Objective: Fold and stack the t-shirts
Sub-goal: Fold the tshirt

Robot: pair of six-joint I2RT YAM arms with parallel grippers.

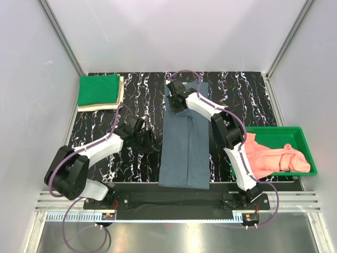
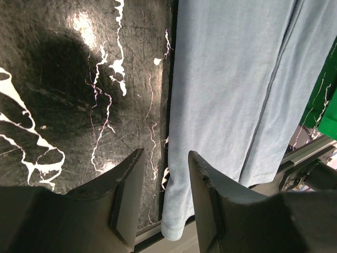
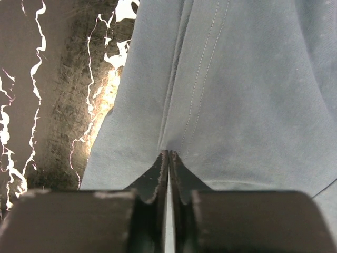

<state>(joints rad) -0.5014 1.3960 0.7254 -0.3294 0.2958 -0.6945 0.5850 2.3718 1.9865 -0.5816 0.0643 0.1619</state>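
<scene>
Shirt from above: slate blue-grey cloth t-shirt [image 1: 184, 147] lies as a long narrow strip down the middle of the black white-veined desk [image 1: 242, 100], likely awaiting its cross fold.
Pile from above: bright green folded t-shirt [image 1: 99, 89] sits on a beige t-shirt [image 1: 97, 107] at far left, likely the stack to join.
Tray from above: salmon-pink t-shirts [image 1: 274, 158] are heaped in the rigid green plastic tray [image 1: 274, 129], unfolded.
Left wrist: left hand [image 2: 166, 155] is half open and empty, hovering beside the strip's left edge.
Right wrist: right hand [image 3: 168, 154] is closed to a sliver, seemingly pinching the strip partway in from its far end to lift it.
</scene>
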